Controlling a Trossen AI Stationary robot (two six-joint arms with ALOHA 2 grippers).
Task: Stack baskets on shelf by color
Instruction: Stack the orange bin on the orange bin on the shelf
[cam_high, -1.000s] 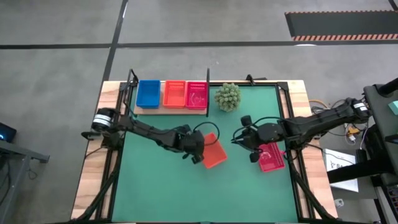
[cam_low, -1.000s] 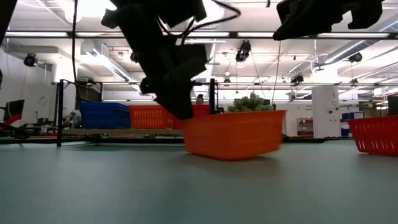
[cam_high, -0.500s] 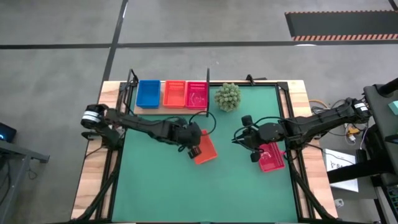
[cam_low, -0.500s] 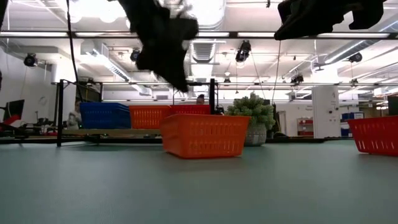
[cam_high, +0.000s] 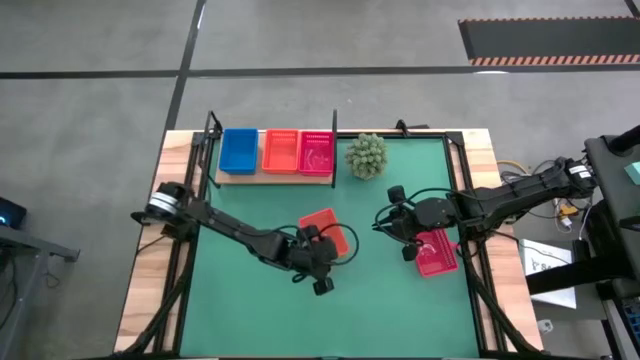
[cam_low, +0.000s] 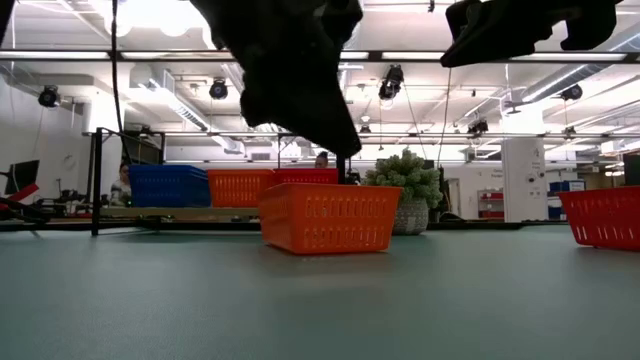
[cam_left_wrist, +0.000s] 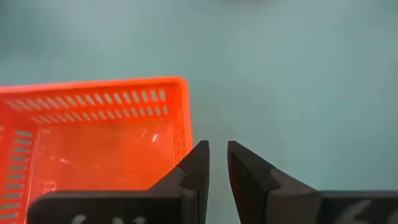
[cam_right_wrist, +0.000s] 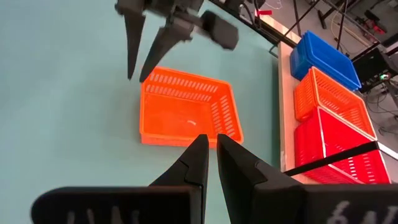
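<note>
An orange basket (cam_high: 325, 232) (cam_left_wrist: 99, 143) (cam_right_wrist: 186, 115) stands flat on its bottom on the green mat. My left gripper (cam_high: 321, 284) (cam_left_wrist: 217, 155) hovers just beyond its near corner, open by a narrow gap and touching nothing. My right gripper (cam_high: 385, 222) (cam_right_wrist: 212, 149) is shut and waits above the mat's right part, beside a red basket (cam_high: 436, 250) (cam_low: 605, 215). The shelf (cam_high: 275, 176) at the far left carries a blue basket (cam_high: 238, 150), an orange basket (cam_high: 281, 150) and a red basket (cam_high: 315, 152) side by side.
A spiky green plant (cam_high: 366, 155) (cam_low: 405, 185) stands in its pot right of the shelf's black post (cam_high: 333, 125). Wooden strips (cam_high: 150, 270) edge the table on both sides. Bare mat (cam_high: 400, 310) lies along the near side.
My left gripper carried the tilted, lifted orange basket toward the far-left, set it flat on the mat and let go. It then drew back toward the near edge, clear of the basket. The basket stays where it was put down.
</note>
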